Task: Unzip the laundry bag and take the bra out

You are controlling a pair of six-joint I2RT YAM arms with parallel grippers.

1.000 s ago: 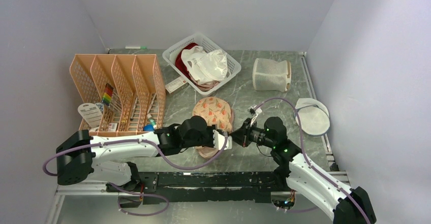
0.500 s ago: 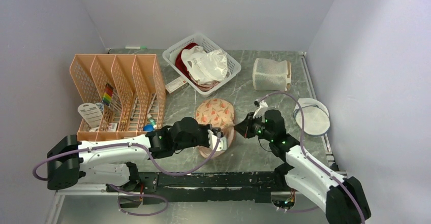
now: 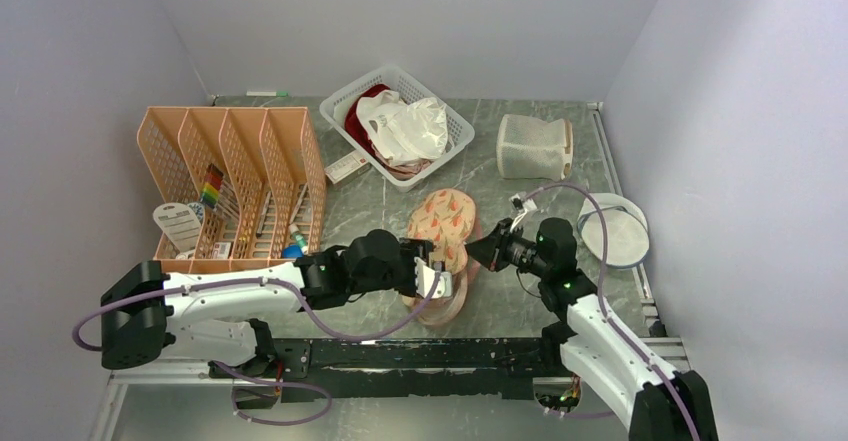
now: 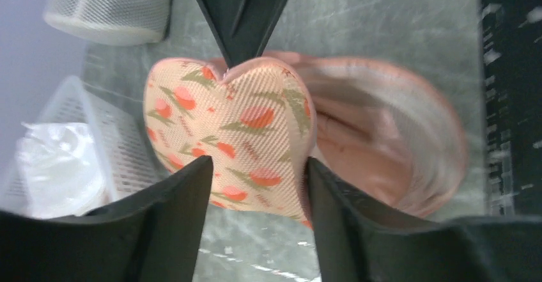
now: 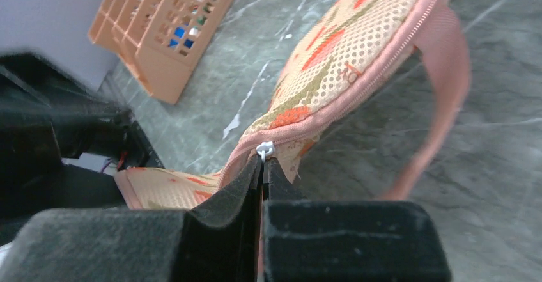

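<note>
Top external: L hand (image 3: 435, 281) and R hand (image 3: 478, 253) face each other over the grey marbled worktop (image 3: 495, 306). The flat peach fabric laundry bag (image 3: 445, 219), w/ orange-red leaf print, sits between them. One printed lobe stands tilted up just ahead of the L hand's tips, and the R hand's tips touch its edge. The bag's other half lies flat under and beside the L hand, looking pinkish.

Left wrist: L hand fingers (image 4: 172, 224) are parted to a medium gap. The printed lobe shows between and beyond them; can't tell if they grip it. Opposite, the R hand's dark fingertips (image 4: 220, 7) touch the notch at the lobe's far edge. Right of the lobe the opened half shows a smooth pink rounded shape (image 4: 390, 148). It is blurred, so can't tell whether it is bra or lining. Far left of the hand are a white mesh cylinder (image 4: 108, 7) and a white lattice plastic basket (image 4: 131, 167).

Right wrist: R hand is pinched fully closed on the small white zip pull (image 5: 264, 149), at the bag's pink zipper edging. The bag runs up and to the right from the tips, w/ a pink fabric loop (image 5: 450, 84) on its right side. Left of the hand stands an orange plastic file rack (image 5: 172, 32).
</note>
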